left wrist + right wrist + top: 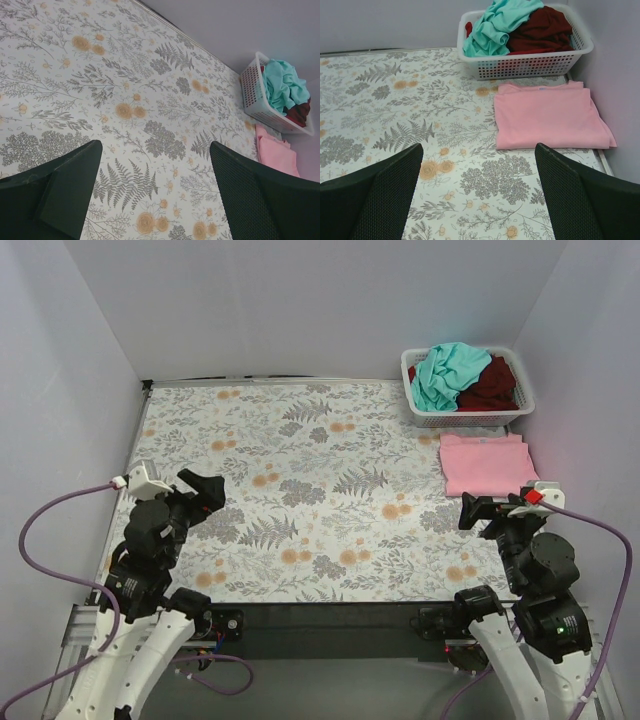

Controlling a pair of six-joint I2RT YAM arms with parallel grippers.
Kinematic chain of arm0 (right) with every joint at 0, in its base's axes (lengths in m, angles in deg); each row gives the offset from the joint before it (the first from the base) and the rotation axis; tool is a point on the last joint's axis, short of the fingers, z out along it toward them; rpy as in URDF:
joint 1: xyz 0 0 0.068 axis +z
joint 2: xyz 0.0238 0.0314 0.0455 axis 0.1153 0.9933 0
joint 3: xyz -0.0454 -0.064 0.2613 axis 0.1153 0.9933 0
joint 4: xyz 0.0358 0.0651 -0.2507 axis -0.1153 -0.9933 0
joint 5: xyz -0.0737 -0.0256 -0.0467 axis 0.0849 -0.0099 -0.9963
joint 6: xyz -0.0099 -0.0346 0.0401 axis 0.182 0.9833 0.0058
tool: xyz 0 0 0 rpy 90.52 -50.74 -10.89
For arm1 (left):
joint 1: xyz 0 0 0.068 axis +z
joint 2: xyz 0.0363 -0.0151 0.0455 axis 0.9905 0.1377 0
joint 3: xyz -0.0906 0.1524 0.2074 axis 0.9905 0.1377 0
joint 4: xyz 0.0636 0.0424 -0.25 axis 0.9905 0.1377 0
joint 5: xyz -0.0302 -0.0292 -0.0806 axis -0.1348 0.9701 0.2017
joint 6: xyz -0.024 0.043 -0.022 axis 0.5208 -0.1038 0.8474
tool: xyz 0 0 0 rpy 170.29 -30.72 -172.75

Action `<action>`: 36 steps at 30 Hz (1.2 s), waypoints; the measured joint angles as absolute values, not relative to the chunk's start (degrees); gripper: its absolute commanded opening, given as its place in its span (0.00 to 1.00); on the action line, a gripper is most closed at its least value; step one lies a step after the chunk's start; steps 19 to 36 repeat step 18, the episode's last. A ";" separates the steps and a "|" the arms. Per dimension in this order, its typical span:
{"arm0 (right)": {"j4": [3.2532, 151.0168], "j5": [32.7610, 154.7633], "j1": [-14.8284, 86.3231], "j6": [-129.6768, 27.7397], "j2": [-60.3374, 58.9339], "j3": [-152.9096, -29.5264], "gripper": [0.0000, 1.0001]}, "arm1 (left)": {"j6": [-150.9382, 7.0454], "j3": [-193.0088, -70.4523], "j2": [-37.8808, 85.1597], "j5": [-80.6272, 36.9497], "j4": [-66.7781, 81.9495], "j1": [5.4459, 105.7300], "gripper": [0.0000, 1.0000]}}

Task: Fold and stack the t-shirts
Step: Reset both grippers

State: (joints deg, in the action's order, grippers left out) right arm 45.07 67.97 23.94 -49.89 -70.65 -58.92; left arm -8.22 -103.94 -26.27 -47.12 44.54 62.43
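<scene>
A light pink t-shirt (485,463) lies folded flat on the table at the right, just in front of the basket; it also shows in the right wrist view (547,115) and in the left wrist view (275,154). A teal t-shirt (445,375) and a dark red t-shirt (492,383) lie crumpled in the white basket (470,420). My left gripper (207,492) is open and empty over the table's left side. My right gripper (480,512) is open and empty, just in front of the pink shirt.
The table carries a floral cloth (300,490). White walls close in at the back and both sides. The basket (527,62) stands in the back right corner against the wall. Purple cables loop beside both arm bases.
</scene>
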 measured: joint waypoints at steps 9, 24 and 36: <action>46.51 66.55 23.94 -50.02 -72.81 -56.90 0.98 | -7.78 -97.47 -35.14 -48.03 43.80 62.43 0.98; 47.34 66.59 23.94 -50.24 -72.68 -56.90 0.98 | -6.62 -92.88 -40.91 -48.75 43.25 62.43 0.98; 47.34 66.59 23.94 -50.24 -72.68 -56.90 0.98 | -6.62 -92.88 -40.91 -48.75 43.25 62.43 0.98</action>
